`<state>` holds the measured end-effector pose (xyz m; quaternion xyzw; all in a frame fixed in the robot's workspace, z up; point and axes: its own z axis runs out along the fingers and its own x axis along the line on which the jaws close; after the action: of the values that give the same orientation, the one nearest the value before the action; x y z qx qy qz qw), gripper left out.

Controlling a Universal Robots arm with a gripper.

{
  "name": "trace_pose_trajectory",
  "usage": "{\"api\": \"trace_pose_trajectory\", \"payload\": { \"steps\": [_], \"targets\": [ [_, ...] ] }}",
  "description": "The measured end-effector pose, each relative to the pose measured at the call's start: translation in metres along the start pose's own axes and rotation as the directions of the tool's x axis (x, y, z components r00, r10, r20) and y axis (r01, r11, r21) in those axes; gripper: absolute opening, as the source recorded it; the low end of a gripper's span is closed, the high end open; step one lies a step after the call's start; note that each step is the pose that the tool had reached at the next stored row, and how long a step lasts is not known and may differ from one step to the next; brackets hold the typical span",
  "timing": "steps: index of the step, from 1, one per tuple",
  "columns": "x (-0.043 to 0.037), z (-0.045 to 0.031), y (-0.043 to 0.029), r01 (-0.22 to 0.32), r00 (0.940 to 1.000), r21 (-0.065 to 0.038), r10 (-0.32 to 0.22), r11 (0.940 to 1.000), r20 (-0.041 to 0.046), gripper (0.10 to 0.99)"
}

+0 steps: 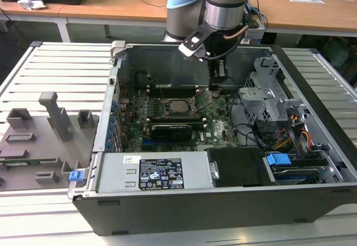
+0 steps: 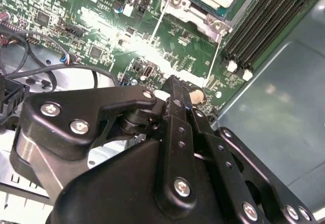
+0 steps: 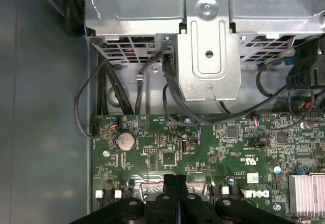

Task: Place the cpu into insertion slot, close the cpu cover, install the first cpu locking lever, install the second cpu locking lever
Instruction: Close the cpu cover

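Two wire levers (image 2: 217, 54) slant out from the insertion slot (image 2: 175, 1) toward the end effector (image 2: 175, 84), and they look unlatched. The cpu (image 1: 179, 106) lies flat in that slot, silvery top up, toward the far side of the case (image 1: 167, 218). Its edges sit square with the green board (image 3: 203, 153); being square, it has no long axis. The cpu cover (image 2: 203, 22) seems lowered around it. The end effector hangs just to the exterior view's right of the slot, fingers drawn narrow together, probably to work a lever. They are not pinching one.
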<state>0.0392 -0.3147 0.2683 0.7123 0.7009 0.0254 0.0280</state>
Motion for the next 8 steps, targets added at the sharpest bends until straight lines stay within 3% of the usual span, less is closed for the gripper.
{"api": "trace_pose_trajectory", "payload": {
  "steps": [2,5,8],
  "targets": [
    [-0.0004,0.0028,0.0025,0.019,0.9998,0.006,-0.019,0.9998,-0.0013,0.106],
    [-0.0003,0.0063,0.0121,0.028,0.9996,0.024,-0.028,0.9993,-0.0020,0.106],
    [-0.0002,0.0079,0.0154,0.031,0.9995,0.028,-0.031,0.9991,-0.0022,0.106]
  ]
}}
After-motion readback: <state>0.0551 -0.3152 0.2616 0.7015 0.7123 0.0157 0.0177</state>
